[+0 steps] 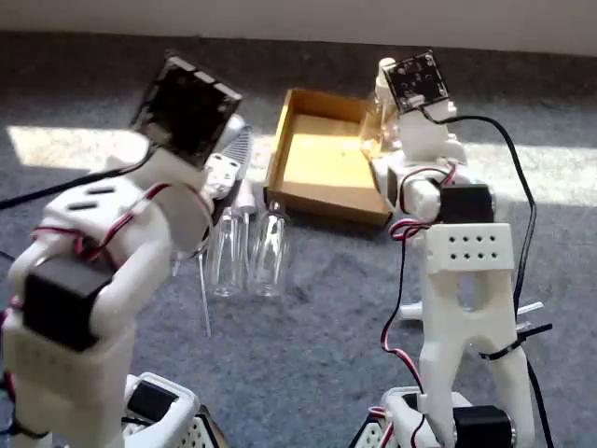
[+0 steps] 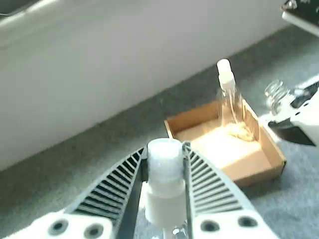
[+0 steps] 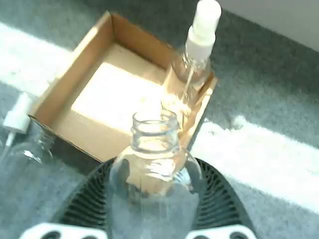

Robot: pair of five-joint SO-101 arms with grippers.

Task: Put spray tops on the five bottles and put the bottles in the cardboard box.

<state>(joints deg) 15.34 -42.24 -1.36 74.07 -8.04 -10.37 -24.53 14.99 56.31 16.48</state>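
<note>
Gripping a white spray top [image 2: 163, 199], the left pincer [image 2: 164, 152] is closed on it with its ribbed fingers pressed to either side. The right pincer [image 3: 154, 169] is closed round a clear open bottle [image 3: 149, 134], which is held upright with its threaded neck uncovered.

The cardboard box [image 3: 70, 84] lies on the desk [image 1: 308, 355] just ahead of the right pincer and farther ahead of the left one. It holds one capped bottle [image 3: 192, 69], clear with a white top fitted. This bottle stands upright in the box corner that is far from the left pincer and close ahead of the right one, against the wall. Sunlight falls across the box floor.

Two spare bottles [image 1: 250, 247] are side by side on the desk outside the box, below the left pincer in the high view. A loose top [image 3: 17, 117] lies next to them, to one side of the right pincer.
</note>
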